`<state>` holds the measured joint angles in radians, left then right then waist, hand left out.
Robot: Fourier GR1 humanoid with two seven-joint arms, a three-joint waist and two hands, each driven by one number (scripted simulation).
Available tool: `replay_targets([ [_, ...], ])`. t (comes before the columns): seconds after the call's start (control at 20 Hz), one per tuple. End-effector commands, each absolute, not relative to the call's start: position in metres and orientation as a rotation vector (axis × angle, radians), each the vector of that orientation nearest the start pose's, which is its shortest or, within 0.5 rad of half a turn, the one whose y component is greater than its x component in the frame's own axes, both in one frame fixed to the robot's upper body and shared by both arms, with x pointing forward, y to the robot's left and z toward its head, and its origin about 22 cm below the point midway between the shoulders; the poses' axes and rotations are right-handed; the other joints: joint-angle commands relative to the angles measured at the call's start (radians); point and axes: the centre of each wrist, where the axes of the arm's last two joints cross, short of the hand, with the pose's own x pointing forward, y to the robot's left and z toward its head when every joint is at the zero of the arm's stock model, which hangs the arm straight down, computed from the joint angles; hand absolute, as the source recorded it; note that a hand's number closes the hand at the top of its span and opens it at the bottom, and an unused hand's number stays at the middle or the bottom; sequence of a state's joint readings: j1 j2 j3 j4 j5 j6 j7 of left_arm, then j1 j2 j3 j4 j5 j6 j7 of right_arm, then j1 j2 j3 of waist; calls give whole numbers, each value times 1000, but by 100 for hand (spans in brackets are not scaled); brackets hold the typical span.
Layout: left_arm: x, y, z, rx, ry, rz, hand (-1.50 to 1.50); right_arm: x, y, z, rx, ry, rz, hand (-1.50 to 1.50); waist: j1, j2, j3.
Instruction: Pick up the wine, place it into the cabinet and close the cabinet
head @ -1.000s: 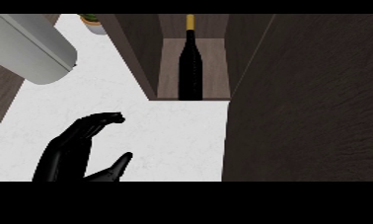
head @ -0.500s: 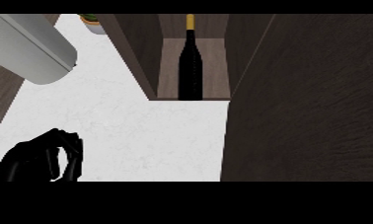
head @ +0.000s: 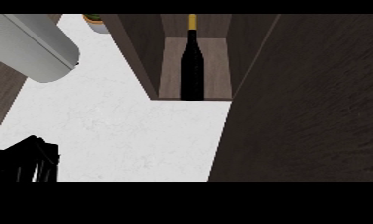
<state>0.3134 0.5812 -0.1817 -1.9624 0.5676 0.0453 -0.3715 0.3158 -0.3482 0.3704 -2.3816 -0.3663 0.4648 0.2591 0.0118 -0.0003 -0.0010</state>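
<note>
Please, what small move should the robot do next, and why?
Probably swing the dark wooden cabinet door shut. The dark wine bottle with a yellow top already stands inside the open cabinet, and no hand holds it; the black left hand is low at the lower-left edge.

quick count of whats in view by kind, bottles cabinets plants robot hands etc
wine bottle: 1, standing inside the cabinet
cabinet: 1, door open
potted plant: 1, partly cut off at the top edge
grey cylinder: 1, at upper left
robot hand: 1, at lower left
total: 5
</note>
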Motion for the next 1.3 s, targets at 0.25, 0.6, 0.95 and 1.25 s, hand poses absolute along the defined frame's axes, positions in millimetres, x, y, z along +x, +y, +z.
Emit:
replay_targets([
  [0.25,162,307,73,-255,-1874,-78,150,133,-165,185,888,-1698,767,150,2,0,0],
  [0.6,155,319,54,-220,-1881,-72,150,170,-107,191,934,-1657,812,150,4,-1,0],
  [0.95,157,334,66,-227,-1872,-84,150,184,-52,218,915,-1670,722,150,5,-1,0],
  [1.25,154,340,72,-226,-1875,-69,150,231,-47,241,934,-1660,641,150,2,0,1],
])
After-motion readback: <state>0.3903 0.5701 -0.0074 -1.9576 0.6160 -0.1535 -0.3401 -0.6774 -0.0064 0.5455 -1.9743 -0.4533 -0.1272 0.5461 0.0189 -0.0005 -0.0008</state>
